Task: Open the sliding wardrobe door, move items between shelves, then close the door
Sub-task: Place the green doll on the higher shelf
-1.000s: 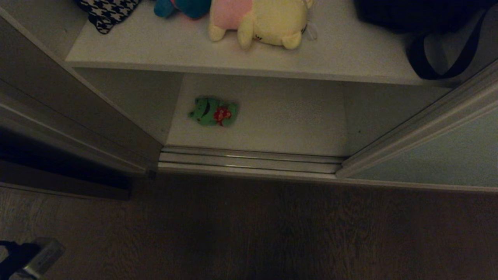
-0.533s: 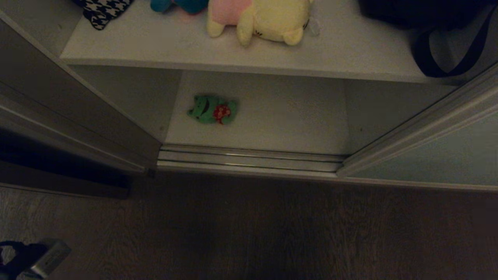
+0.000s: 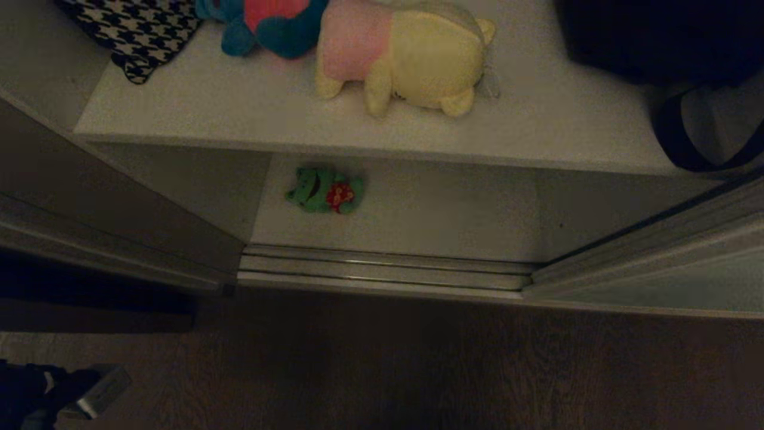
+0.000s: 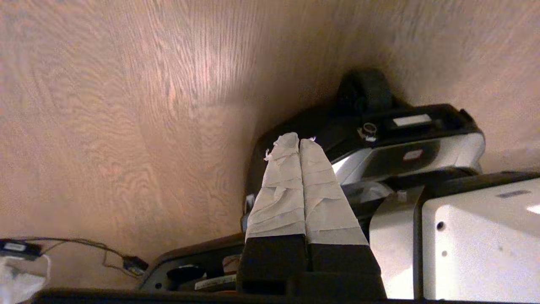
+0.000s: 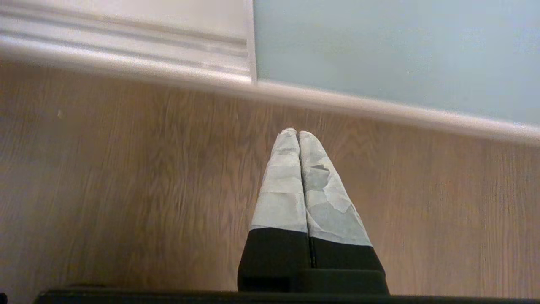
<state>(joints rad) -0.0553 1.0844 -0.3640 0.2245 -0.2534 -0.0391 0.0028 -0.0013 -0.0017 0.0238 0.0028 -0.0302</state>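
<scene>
The green plush toy (image 3: pixel 325 190) with a red patch is seen lying alone on the lower shelf (image 3: pixel 430 209), toward its left side and just behind the ribbed floor track (image 3: pixel 382 272). On the upper shelf (image 3: pixel 250 119) a cream-yellow plush with pink (image 3: pixel 406 60) is laid beside a blue plush with a pink belly (image 3: pixel 268 24); a houndstooth cloth (image 3: pixel 134 33) is set to their left and a black strapped bag (image 3: pixel 674 54) well apart on the right. The sliding wardrobe door (image 3: pixel 674 280) is pushed to the right, so the opening is left clear.

The step in hand is judged to be a reach for one of the toys, most likely the green one. The left gripper (image 4: pixel 299 141) is shown pressed shut and empty, low beside the robot's base (image 4: pixel 405 152); it would need to be opened well before the toy is approached, brought in over the track without its ridges being struck, and closed across the soft body rather than a limb. The right gripper (image 5: pixel 297 133) is likewise closed on nothing and parked above the floor near the door's lower edge.

The room is dim, with a dark wood-grain floor (image 3: pixel 418 370) in front of the wardrobe.
</scene>
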